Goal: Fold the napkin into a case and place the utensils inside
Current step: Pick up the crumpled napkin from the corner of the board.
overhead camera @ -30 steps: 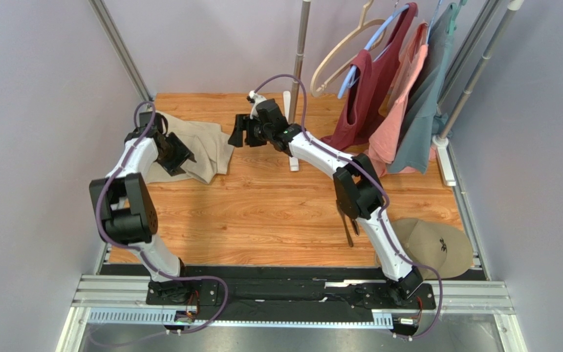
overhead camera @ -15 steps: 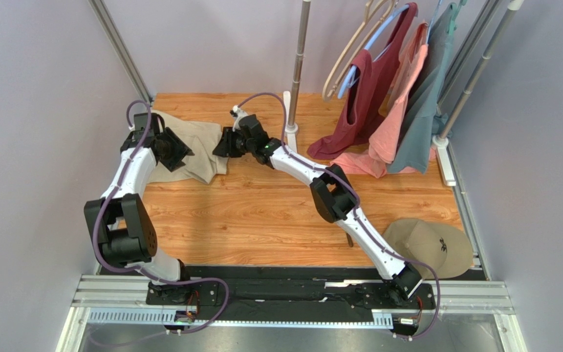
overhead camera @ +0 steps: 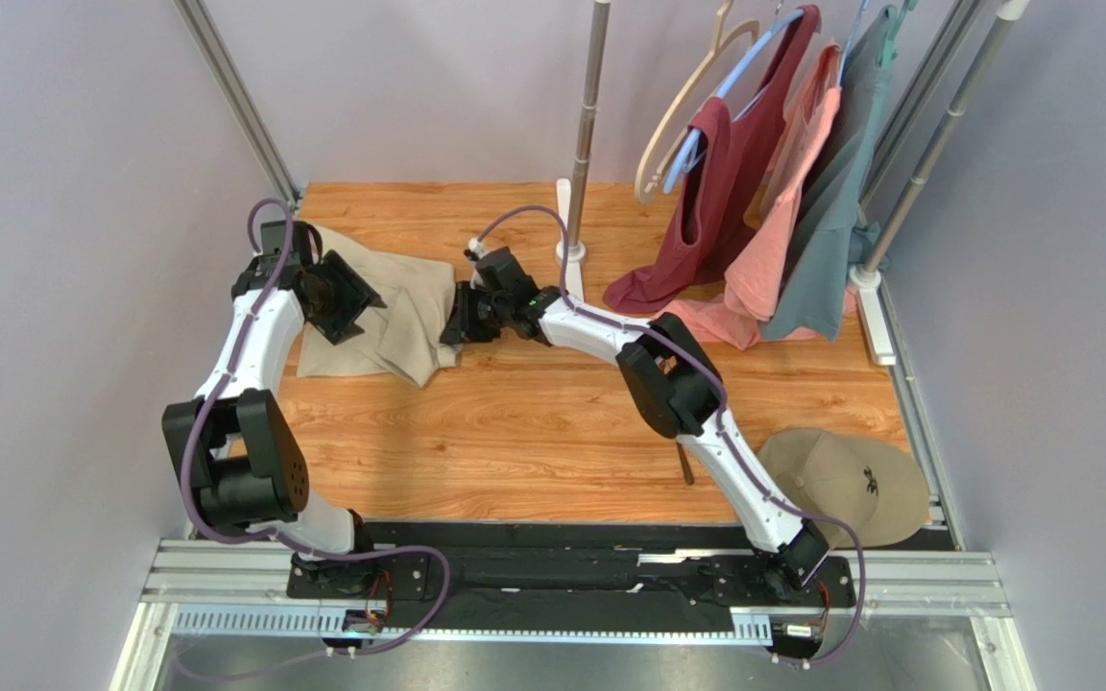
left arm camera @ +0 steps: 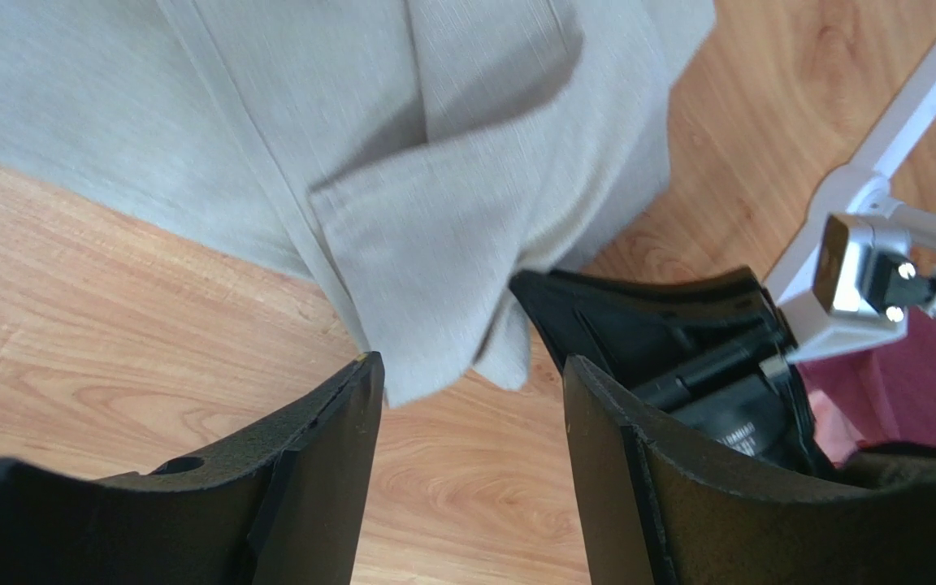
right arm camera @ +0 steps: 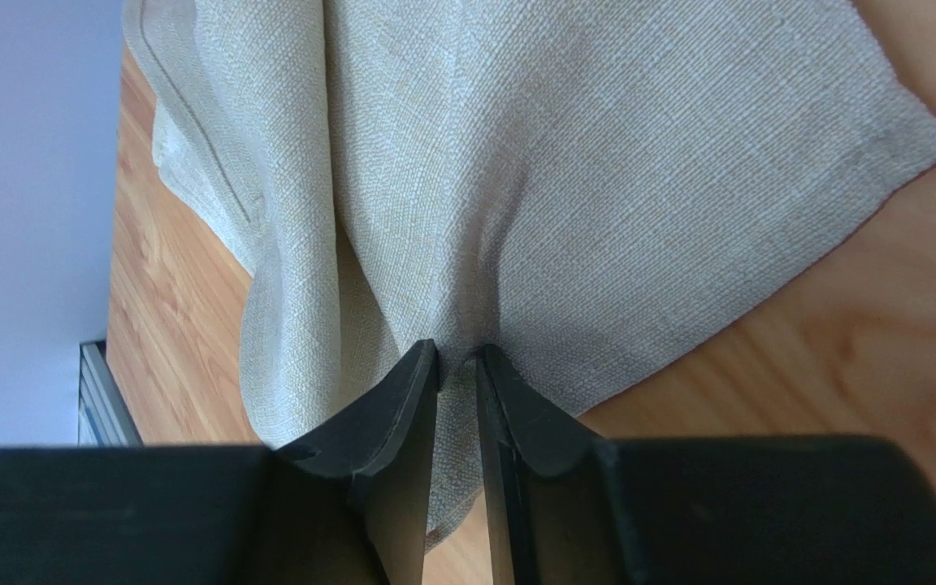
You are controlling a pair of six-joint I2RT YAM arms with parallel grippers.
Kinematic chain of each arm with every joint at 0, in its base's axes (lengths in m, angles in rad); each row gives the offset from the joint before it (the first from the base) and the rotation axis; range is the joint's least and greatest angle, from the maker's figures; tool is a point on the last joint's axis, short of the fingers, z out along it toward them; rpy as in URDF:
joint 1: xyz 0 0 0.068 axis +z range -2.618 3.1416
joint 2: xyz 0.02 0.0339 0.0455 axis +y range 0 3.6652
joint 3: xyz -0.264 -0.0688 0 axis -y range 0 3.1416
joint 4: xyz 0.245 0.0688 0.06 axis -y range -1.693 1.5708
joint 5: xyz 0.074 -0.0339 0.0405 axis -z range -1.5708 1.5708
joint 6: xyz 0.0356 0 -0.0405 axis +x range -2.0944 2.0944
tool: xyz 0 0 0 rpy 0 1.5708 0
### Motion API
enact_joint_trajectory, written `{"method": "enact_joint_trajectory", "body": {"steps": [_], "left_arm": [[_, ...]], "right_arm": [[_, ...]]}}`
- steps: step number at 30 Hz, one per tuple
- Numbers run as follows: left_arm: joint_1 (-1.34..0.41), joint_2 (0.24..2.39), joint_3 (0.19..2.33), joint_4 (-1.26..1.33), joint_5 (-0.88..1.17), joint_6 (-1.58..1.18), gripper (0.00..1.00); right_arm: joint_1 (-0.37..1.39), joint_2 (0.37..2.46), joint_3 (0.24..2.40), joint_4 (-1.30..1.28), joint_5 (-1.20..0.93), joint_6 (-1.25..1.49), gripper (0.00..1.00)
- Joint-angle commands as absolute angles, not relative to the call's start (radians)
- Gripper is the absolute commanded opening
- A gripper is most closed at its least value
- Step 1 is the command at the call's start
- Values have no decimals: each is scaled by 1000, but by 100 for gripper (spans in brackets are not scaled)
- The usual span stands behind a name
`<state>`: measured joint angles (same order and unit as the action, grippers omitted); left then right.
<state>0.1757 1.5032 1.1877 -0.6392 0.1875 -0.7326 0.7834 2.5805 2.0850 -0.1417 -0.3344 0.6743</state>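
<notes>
The beige-tan napkin (overhead camera: 389, 305) lies rumpled at the back left of the wooden table. My right gripper (overhead camera: 455, 323) is shut on a fold at the napkin's right edge. In the right wrist view the cloth (right arm camera: 558, 171) is pinched between the nearly closed jaws (right arm camera: 457, 362). My left gripper (overhead camera: 338, 297) is over the napkin's left part, open and empty. In the left wrist view its jaws (left arm camera: 471, 408) stand wide apart, with a hanging napkin corner (left arm camera: 461, 244) just beyond them. One dark utensil (overhead camera: 684, 464) shows partly under the right arm. No case is formed.
A round tan cap (overhead camera: 845, 485) lies at the near right. Maroon (overhead camera: 710, 187), salmon (overhead camera: 783, 216) and grey-teal (overhead camera: 840, 187) garments hang on a rack at the back right. A white rack foot (overhead camera: 569, 231) stands behind the right gripper.
My right gripper has come down and toward the near side, closed on the napkin's right edge and pulled it. My left gripper has risen slightly.
</notes>
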Motion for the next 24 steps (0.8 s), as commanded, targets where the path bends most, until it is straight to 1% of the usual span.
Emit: {"method": "enact_joint_trajectory", "body": {"steps": [1,3,4,5,7,8,9,11,12,15,18,21,24], "left_arm": [[167,1537,1233,-716,152,-666,64],[120,1548,1244,-745,96,-643,63],[94,1572,1253,-767,60,-620,63],[63,1589,1285,-791,25,-615,63],[5,1646,1314,-856,-61,-615,61],[-5,1661,1333,-868,-81,-620,59],[-29,1673,1338,-868,-87,-621,54],[-38,1693,1325,-856,-68,-632,50],[-38,1700,1321,-841,-49,-638,42],[-38,1701,1287,-807,-21,-652,38],[-38,1686,1247,-763,-40,-644,37],[-38,1664,1191,-697,-9,-621,37],[-38,1699,1173,-698,12,-627,37]], "right_arm": [[805,2392,1873,-253,-338,615,26],[807,2323,1769,-227,-328,611,29],[805,2272,1755,-210,-319,592,32],[804,2252,1756,-219,-311,575,39],[789,2224,1817,-299,-282,531,48],[781,2217,1838,-331,-276,519,54],[766,2209,1851,-356,-269,509,55],[750,2169,1844,-380,-255,488,59],[735,2154,1832,-382,-256,483,60],[707,2117,1769,-359,-268,476,61],[680,2106,1712,-325,-314,488,60],[661,2092,1665,-290,-333,497,60],[650,2083,1649,-284,-327,497,60]]}}
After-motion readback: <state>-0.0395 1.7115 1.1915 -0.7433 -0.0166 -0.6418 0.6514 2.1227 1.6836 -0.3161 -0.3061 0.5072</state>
